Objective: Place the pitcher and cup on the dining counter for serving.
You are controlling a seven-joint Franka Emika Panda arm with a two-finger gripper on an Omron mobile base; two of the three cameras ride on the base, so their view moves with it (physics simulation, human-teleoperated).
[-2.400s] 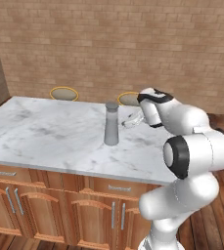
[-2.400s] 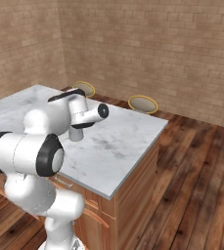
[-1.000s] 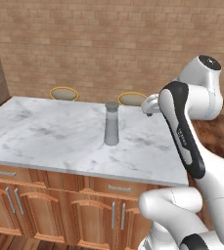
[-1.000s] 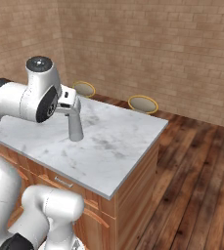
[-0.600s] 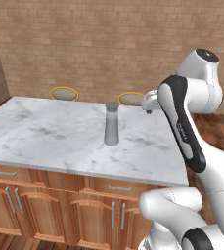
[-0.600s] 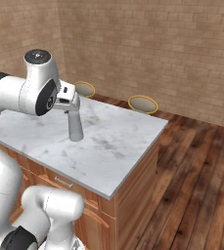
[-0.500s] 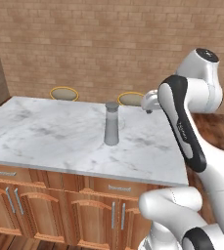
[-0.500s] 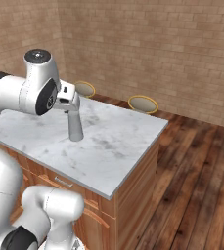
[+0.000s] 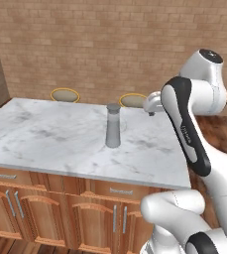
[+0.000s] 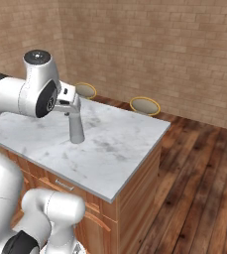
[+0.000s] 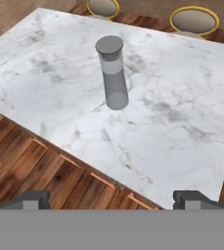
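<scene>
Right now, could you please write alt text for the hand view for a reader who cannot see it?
A tall grey pitcher stands upright on the dining counter, a white-grey marble top, seen from above and apart from the open gripper. Two round stools sit past the far edge, and wood flooring shows beyond the near edge.

Grey pitcher (image 9: 113,126) upright mid dining counter (image 9: 45,134), marble top.

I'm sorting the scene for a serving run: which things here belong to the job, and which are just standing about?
Part of the job:
- pitcher, upright on the marble top
- dining counter, which bears it
- gripper, open, holding nothing

Just standing about:
- two round stools with yellow rims, beyond the counter's far edge
- brick wall
- wooden floor
</scene>
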